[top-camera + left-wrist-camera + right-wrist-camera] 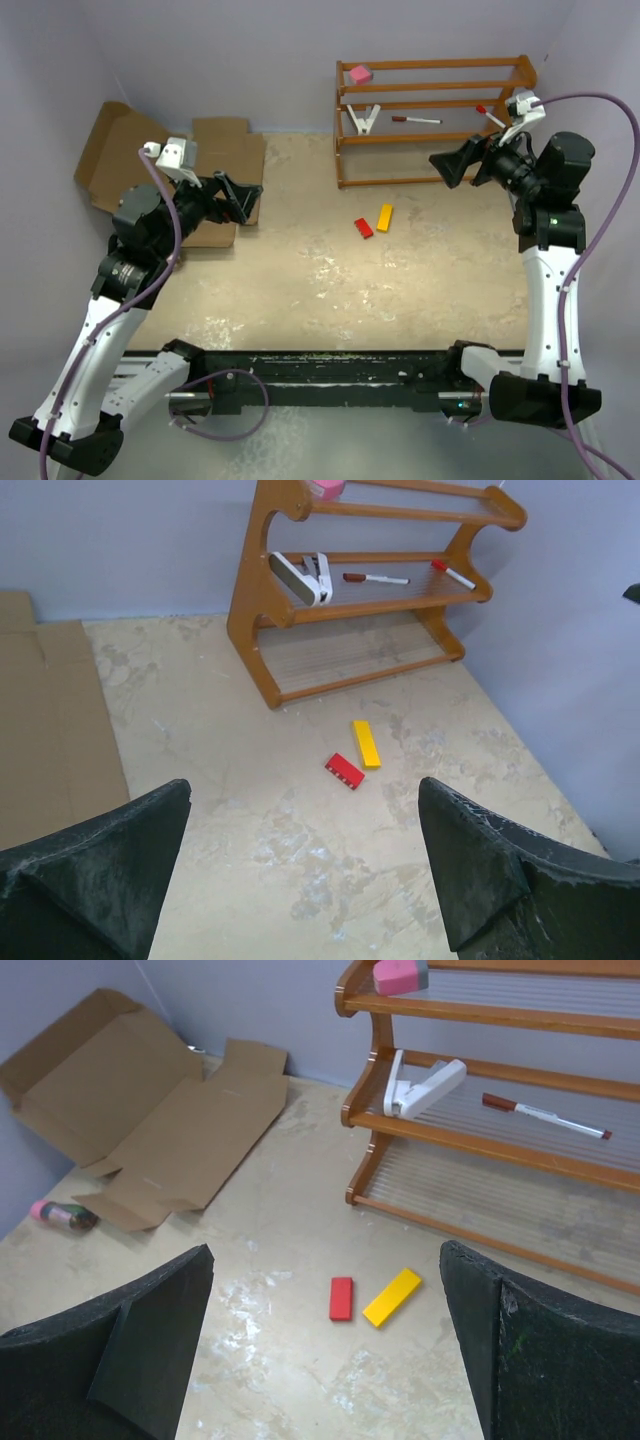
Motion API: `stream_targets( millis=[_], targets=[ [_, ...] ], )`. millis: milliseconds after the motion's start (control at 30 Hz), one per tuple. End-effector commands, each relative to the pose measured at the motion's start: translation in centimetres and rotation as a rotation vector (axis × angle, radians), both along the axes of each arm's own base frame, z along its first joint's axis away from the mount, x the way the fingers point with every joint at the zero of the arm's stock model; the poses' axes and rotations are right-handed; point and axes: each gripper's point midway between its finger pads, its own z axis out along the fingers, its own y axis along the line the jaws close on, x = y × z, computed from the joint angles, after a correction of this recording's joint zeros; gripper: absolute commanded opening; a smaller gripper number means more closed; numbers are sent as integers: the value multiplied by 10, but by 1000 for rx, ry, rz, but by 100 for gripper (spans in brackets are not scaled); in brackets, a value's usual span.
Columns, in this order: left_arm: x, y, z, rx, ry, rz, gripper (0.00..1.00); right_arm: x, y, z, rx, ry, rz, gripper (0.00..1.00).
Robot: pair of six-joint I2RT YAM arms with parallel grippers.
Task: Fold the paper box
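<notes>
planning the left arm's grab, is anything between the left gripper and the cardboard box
Nothing visible. The open left gripper hangs at the right edge of the flat cardboard box. The red block and yellow block lie further right, out of the way.

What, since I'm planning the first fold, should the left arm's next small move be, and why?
Probably swing the left gripper toward the paper box and lower it to the nearest flap. The box lies unfolded in the far left corner. Both grippers are open and hold nothing, and the right gripper is far off by the wooden rack.
</notes>
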Motion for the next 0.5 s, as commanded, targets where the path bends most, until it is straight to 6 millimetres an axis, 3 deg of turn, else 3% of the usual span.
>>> stream_targets(
  millis=[0,167,300,467],
  targets=[
    [1,-4,28,-78,-74,-13,99,-6,9,16,17,-60,59,100],
    [6,-12,51,-176,-87,-29,99,-2,13,4,0,-72,106,100],
    [4,-19,89,-324,-88,-54,98,-2,18,-20,-21,-52,172,100],
    [-13,-31,136,-525,-80,-159,99,-3,17,-28,-20,-59,158,100]
  ],
)
